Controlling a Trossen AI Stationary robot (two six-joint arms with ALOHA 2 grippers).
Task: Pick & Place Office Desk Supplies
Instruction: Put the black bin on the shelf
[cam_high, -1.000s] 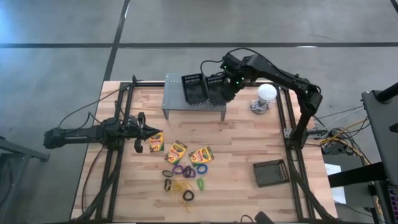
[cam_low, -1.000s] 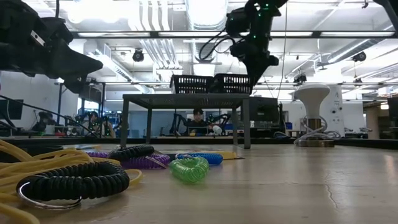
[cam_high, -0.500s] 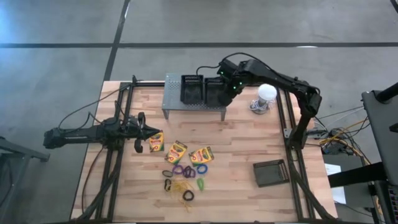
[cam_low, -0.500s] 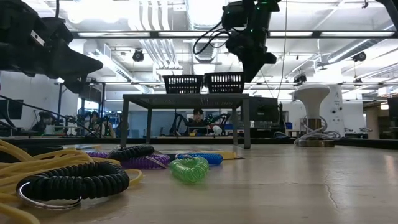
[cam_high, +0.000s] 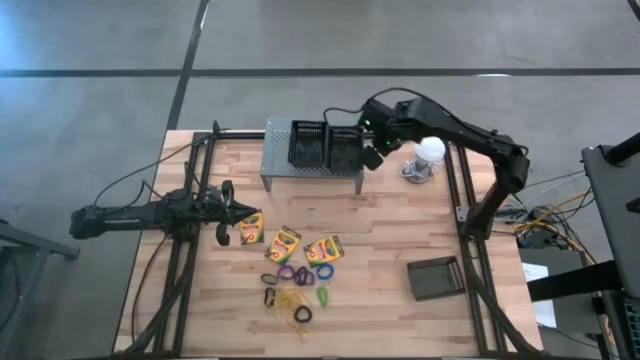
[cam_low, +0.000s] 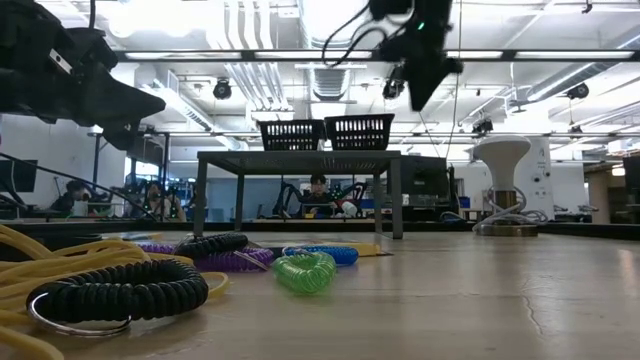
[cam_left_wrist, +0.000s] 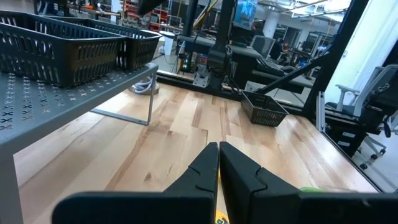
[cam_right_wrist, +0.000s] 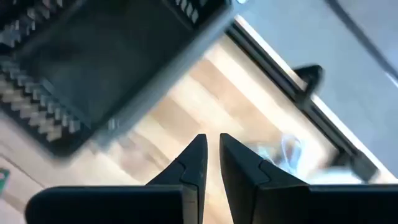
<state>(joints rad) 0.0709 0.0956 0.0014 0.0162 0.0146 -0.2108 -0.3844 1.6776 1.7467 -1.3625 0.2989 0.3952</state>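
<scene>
Two black mesh baskets (cam_high: 308, 145) (cam_high: 346, 147) stand side by side on the grey perforated stand (cam_high: 280, 165) at the table's far side. A third basket (cam_high: 435, 277) sits on the table at the near right. Three yellow-green crayon boxes (cam_high: 283, 243) lie mid-table, with coloured loops (cam_high: 297, 273) and yellow bands (cam_high: 292, 299) just nearer. My right gripper (cam_high: 372, 157) hangs shut, pointing down, above and just right of the right-hand basket (cam_low: 360, 132), with nothing in it. My left gripper (cam_high: 228, 212) rests shut and level at the table's left, beside the leftmost crayon box (cam_high: 250, 228).
A white dome-shaped object (cam_high: 428, 153) stands at the far right, close beside my right arm. Bare wood lies between the stand and the crayon boxes. Black frame rails run along the table's left and right edges.
My right gripper has risen and moved toward the table's right edge, away from the right-hand basket. The two baskets, which stood askew on the stand a second ago, were turned square and side by side and have since stayed put.
</scene>
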